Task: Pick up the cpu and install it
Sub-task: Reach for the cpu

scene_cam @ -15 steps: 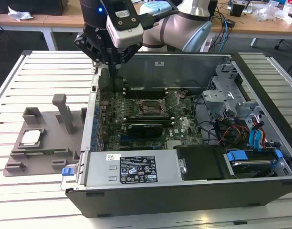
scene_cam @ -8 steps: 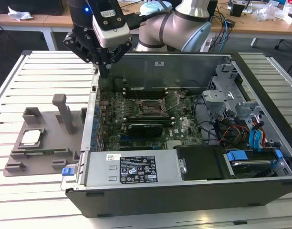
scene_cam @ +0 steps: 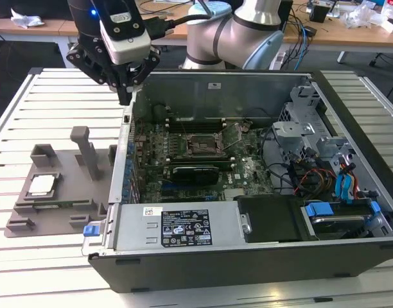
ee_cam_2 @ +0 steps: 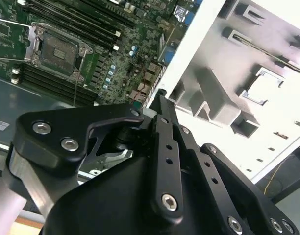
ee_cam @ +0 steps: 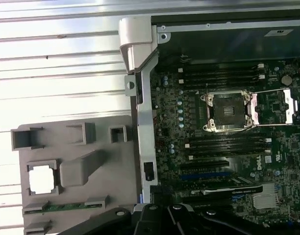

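Claw (scene_cam: 124, 96) looks pinched shut and empty above the computer case (scene_cam: 248, 266) side wall, while the cpu (scene_cam: 42, 184) sits in the grey holder (scene_cam: 68, 192) just beside the case, so I'd open wide, centre squarely and grip its edges.

Pale slatted table (scene_cam: 55, 96), grey holder tray (scene_cam: 55, 215) on it, open computer case (scene_cam: 248, 266) just beside

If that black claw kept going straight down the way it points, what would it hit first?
Probably the top edge of the computer case's side wall, which the claw hangs just above in the exterior view. Depth is unclear; it could instead slip inside onto the motherboard.
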